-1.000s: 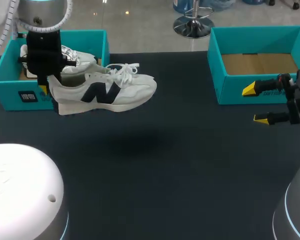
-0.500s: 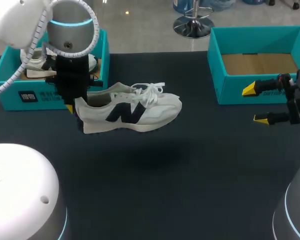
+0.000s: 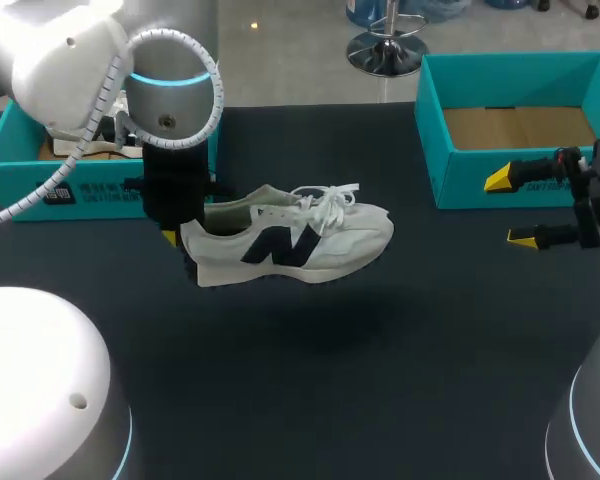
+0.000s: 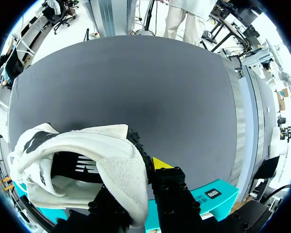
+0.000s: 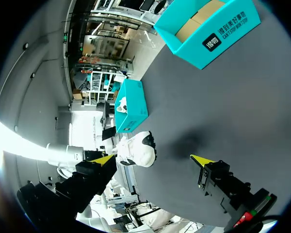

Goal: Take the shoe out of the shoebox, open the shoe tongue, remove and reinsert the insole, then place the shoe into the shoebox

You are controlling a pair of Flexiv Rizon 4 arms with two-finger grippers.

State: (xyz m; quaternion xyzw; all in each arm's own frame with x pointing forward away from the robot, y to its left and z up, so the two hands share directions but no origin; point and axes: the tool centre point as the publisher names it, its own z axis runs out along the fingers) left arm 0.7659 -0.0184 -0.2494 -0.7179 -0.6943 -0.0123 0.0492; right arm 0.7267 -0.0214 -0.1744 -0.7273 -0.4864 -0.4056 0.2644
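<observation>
A white shoe [image 3: 300, 245] with a dark side logo hangs above the dark table, toe toward the right. My left gripper [image 3: 180, 243] is shut on its heel collar. In the left wrist view the heel [image 4: 121, 165] sits pinched between the fingers of the left gripper [image 4: 136, 182], and one yellow tip [image 4: 159, 162] shows beside it. The teal shoebox [image 3: 80, 190] lies behind my left arm at the far left. My right gripper [image 3: 510, 208] stands open and empty at the right, in front of a second teal box [image 3: 480, 175]. From the right wrist, the shoe [image 5: 138, 150] is far ahead of the open right gripper [image 5: 153, 159].
The right teal box [image 5: 208, 29] holds only a cardboard floor. Inside the left shoebox [image 5: 131, 111] something white shows, mostly hidden by my arm. Dark table [image 3: 380, 380] spreads under and in front of the shoe.
My left arm has carried the shoe out from beside the left shoebox, rightward and toward the table's middle. The right arm has stayed still.
</observation>
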